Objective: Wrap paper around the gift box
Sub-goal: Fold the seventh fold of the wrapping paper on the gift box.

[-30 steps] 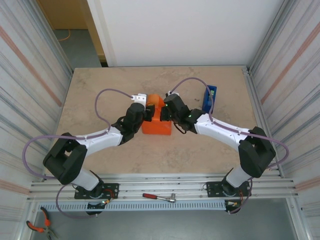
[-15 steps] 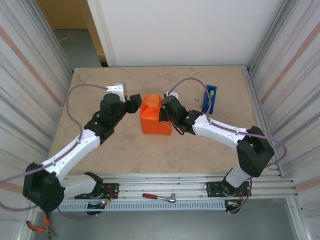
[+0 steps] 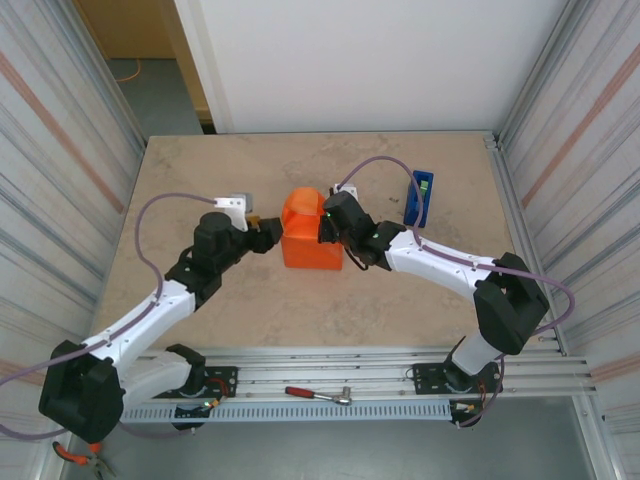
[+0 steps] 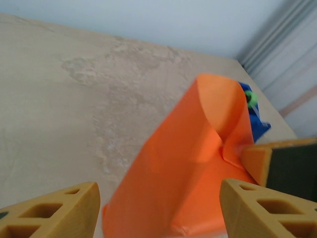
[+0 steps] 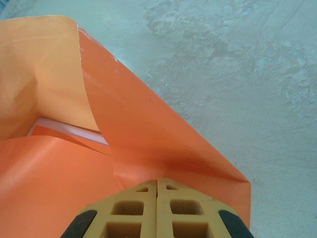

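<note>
The beige stone bench (image 3: 190,180) lies open far left and in front. A folded orange paper sheet (image 3: 310,242) blocks the middle, a blue plastic tape dispenser (image 3: 420,198) the far right.

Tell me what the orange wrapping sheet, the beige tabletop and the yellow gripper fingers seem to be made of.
Orange wrapping sheet: thin matte paper; it holds sharp creases and curls at its free edge.
Beige tabletop: mottled, stone-like look, perhaps laminate; smooth, with low sheen.
Yellow gripper fingers: probably printed plastic, matte, with hollow cells in the surface.
</note>
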You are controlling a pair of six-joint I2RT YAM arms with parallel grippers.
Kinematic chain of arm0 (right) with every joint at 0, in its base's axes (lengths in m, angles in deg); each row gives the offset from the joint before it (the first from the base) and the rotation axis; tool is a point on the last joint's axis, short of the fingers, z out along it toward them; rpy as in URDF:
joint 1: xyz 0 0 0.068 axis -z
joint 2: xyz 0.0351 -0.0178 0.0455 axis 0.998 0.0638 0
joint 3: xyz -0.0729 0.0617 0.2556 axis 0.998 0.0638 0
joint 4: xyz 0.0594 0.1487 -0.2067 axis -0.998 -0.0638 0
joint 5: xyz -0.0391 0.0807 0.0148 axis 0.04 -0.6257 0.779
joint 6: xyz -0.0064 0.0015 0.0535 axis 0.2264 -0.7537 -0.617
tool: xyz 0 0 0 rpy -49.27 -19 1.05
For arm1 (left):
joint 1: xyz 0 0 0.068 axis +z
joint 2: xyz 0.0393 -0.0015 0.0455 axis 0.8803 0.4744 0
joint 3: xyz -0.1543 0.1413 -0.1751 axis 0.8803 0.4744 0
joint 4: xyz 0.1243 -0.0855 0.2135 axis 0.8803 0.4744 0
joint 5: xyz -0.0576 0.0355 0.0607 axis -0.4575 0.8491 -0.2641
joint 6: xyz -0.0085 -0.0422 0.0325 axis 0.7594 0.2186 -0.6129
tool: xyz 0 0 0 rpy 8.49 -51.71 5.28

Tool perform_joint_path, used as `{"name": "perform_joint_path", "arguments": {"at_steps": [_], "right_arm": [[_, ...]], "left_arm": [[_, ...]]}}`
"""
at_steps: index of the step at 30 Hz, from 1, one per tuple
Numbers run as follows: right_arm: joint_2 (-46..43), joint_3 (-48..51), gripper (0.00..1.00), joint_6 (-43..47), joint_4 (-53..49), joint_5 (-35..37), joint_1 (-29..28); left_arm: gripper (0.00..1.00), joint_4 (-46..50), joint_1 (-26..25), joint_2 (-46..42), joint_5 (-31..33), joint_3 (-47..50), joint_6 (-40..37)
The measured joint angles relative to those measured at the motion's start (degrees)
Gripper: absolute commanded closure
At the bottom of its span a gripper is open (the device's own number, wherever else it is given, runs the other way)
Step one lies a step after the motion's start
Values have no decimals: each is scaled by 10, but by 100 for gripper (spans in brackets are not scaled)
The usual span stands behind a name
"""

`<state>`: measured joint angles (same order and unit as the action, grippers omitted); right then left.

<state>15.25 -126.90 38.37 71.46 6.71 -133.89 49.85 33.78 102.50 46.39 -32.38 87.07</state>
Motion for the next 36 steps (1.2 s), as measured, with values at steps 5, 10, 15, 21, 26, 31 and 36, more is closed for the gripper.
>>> {"name": "perform_joint_path", "arguments": {"at_steps": [5, 10, 15, 21, 26, 31, 36], "right_arm": [[0, 0, 100, 0, 0, 0, 0], [1, 0, 100, -1, 0, 0, 0], [4, -4, 100, -1, -3, 1, 0], [4, -6, 100, -1, -7, 2, 0], [4, -7, 100, -2, -7, 2, 0], [5, -8, 100, -2, -9, 2, 0], [8, -11, 100, -2, -12, 3, 0]], "left_arm": [[42, -38, -14, 32, -3, 0, -20], [49, -59, -18, 71, 0, -2, -35], [60, -81, -25, 107, 7, -15, -44], [100, -109, -26, 135, 12, -26, -52], [68, -115, -32, 145, 16, -29, -57], [100, -117, -36, 150, 22, -41, -54], [75, -112, -36, 148, 30, -45, -55]]}}
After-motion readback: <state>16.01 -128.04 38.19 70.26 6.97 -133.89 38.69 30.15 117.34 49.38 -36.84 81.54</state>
